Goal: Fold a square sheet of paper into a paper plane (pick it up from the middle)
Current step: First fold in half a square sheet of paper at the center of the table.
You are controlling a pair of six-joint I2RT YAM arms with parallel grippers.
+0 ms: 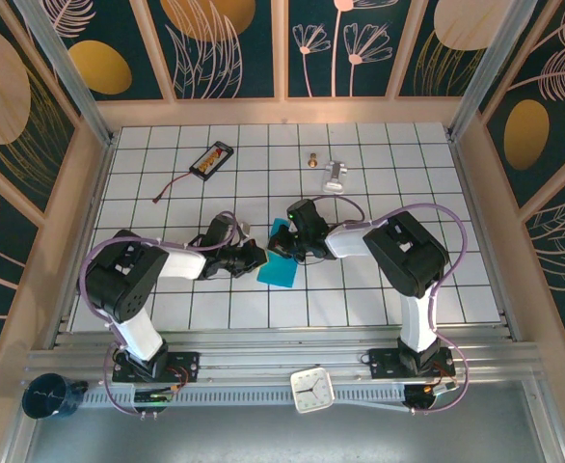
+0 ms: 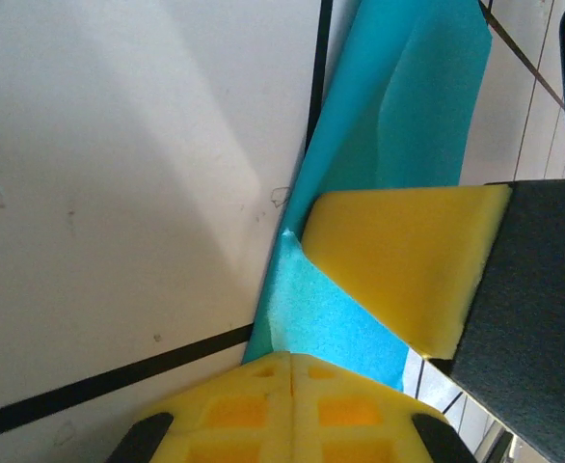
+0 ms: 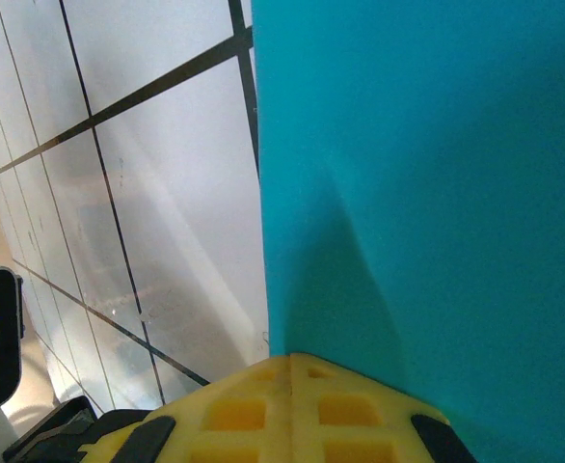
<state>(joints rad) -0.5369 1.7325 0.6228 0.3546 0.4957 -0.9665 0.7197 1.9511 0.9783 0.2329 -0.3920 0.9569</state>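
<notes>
Top view: battery pack point(image 1: 212, 159) far left, clock point(image 1: 312, 390) near.
Left wrist: paper point(image 2: 398, 116) creased.
Left claw point(image 2: 290, 365): closed, tips touching paper.
Right claw point(image 3: 290, 362): closed, tips touching paper.

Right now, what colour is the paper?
Plain teal-blue paper; clearest in the right wrist view.

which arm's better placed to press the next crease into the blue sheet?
Probably right: the right gripper, shut, sits over the square sheet of paper, a pad flat on it. The left gripper, also shut, only meets the sheet's edge.
</notes>
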